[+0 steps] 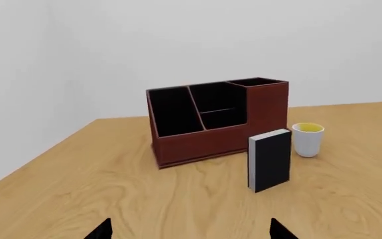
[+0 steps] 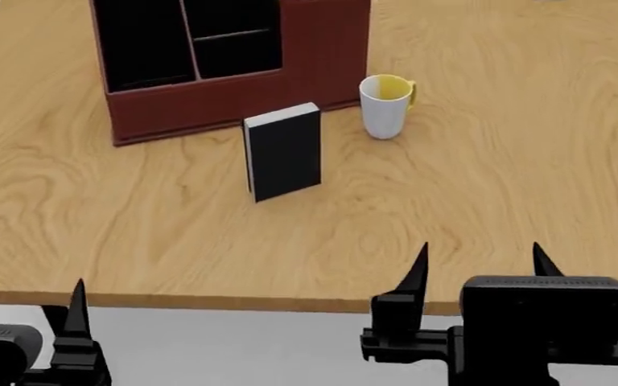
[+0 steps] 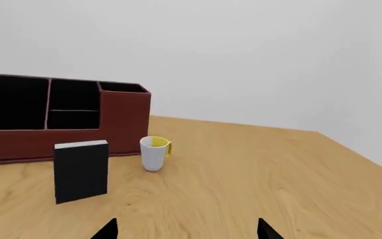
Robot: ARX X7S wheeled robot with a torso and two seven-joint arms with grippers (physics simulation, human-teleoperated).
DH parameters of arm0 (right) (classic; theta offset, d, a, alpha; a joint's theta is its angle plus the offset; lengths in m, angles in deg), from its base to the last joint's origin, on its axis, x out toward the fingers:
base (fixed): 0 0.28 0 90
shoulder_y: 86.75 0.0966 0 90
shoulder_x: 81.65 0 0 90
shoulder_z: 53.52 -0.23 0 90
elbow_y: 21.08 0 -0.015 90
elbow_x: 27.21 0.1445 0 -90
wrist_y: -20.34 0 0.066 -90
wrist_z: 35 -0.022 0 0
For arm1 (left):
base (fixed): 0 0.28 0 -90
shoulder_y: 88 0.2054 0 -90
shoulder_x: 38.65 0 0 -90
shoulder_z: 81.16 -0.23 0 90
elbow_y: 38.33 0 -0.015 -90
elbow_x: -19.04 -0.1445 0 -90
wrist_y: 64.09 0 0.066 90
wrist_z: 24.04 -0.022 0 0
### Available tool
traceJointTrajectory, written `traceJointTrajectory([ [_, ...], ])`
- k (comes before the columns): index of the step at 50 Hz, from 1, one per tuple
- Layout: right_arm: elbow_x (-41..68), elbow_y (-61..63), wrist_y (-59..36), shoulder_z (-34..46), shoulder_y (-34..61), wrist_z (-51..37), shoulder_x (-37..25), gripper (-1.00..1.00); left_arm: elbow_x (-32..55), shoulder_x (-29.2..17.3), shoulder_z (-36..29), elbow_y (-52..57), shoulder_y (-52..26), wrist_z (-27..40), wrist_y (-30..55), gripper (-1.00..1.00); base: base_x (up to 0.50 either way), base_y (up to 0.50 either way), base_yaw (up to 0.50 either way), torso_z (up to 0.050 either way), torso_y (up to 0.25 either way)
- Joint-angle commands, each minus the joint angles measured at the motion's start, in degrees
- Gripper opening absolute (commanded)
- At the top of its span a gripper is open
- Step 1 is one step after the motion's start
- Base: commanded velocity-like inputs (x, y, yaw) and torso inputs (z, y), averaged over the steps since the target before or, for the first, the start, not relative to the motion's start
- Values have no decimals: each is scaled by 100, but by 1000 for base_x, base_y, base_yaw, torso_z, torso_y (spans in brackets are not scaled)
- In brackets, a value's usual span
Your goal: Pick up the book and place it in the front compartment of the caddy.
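Note:
The book [image 2: 283, 151], a thin black slab with a pale top edge, stands upright on the wooden table just in front of the caddy [image 2: 223, 96]. It also shows in the left wrist view [image 1: 270, 160] and the right wrist view [image 3: 81, 171]. The caddy, a reddish-brown box with black-lined compartments, shows in both wrist views too [image 1: 208, 142] [image 3: 121, 122]. My left gripper [image 2: 19, 314] and right gripper [image 2: 479, 269] are open and empty at the table's near edge, well short of the book. Only fingertips [image 1: 99, 231] [image 3: 264, 230] show in the wrist views.
A white mug with yellow inside [image 2: 385, 107] stands to the right of the book, close to the caddy's right end. The wooden table [image 2: 481, 185] stretches right of it. Its near edge [image 2: 234, 302] lies just ahead of my grippers. A white wall is behind.

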Motion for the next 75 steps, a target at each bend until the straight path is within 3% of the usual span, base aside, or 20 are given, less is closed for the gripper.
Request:
traceJointTrajectory([
  [1,-91,27,-43,-107,40,89,60,100,-11,61,89,14,-35,-140,12,100,500,0,0,0,0],
  [75,136,147,-115,49,63,-53,-76,100,179,-119,-14,36,-95,88,-6,100,500,0,0,0,1],
])
